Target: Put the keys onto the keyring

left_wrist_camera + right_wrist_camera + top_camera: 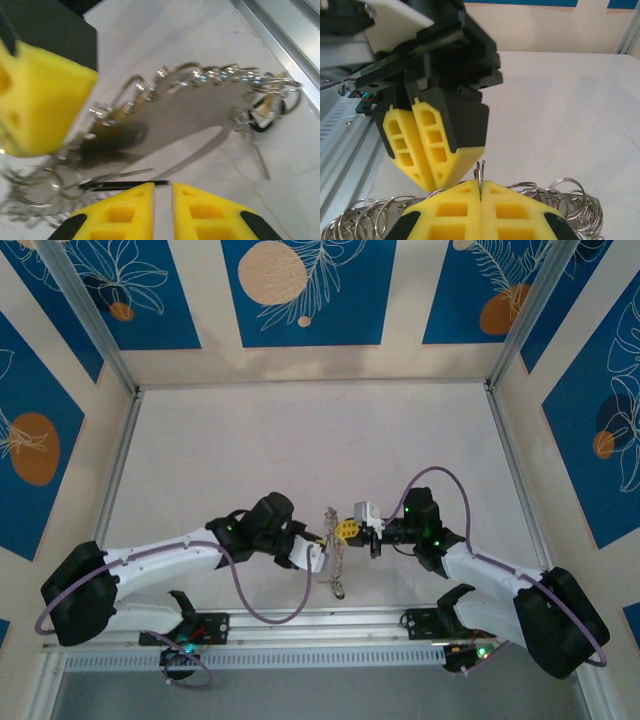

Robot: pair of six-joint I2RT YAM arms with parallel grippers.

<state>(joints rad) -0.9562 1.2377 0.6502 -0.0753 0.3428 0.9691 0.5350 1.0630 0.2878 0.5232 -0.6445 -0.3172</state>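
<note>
1. White worktop inside walls of blue leaf-print panels. Both arms meet at its near centre, over a tangle of silvery metal.
2. The keyring hangs from the right gripper as a long wire loop fringed with keys. One end runs under the right gripper.
3. The right gripper is clenched on a thin upright wire loop, which I judge to be part of the keyring.
4. The left gripper hovers just beside it with its jaws a sliver apart. I cannot tell whether it pinches something thin or grasps nothing. A thin dark sliver lies right at its fingertips.
5. Risk: the wire is thin and springy, so a small twist by the right gripper could let it snap out of the pads.
6. Risk: the two sets of yellow fingers are almost touching. A careless approach could knock them together and push the ring out of line.
7. Risk: the loose rings crowd close around the grip. Closing blindly could catch the wrong loop, or drag the whole bundle along.
</note>
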